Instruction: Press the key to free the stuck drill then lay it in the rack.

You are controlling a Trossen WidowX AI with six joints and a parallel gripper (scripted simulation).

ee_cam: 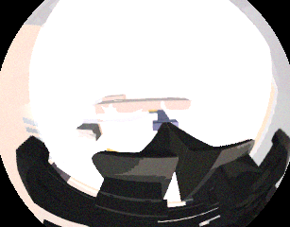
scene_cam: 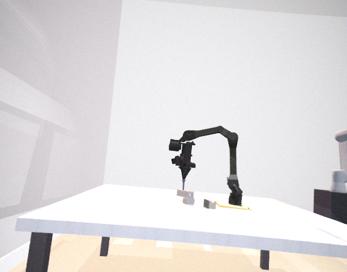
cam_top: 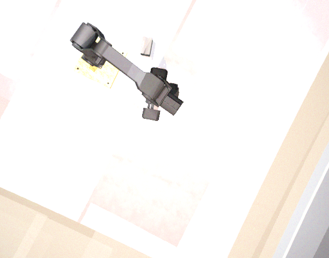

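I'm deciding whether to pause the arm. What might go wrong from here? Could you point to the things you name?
The closed fingertips of the gripper (scene_cam: 183,178) (ee_cam: 168,124) sit right at the top of the slim blue upright piece (scene_cam: 183,184) (ee_cam: 164,124), so a slightly off-centre push might slip off or tilt it.

The pinkish-grey blocks (scene_cam: 188,200) beside its foot look loose from here; a sideways bump could shift them.

The wrist view is washed out, so a small misalignment may go unnoticed.
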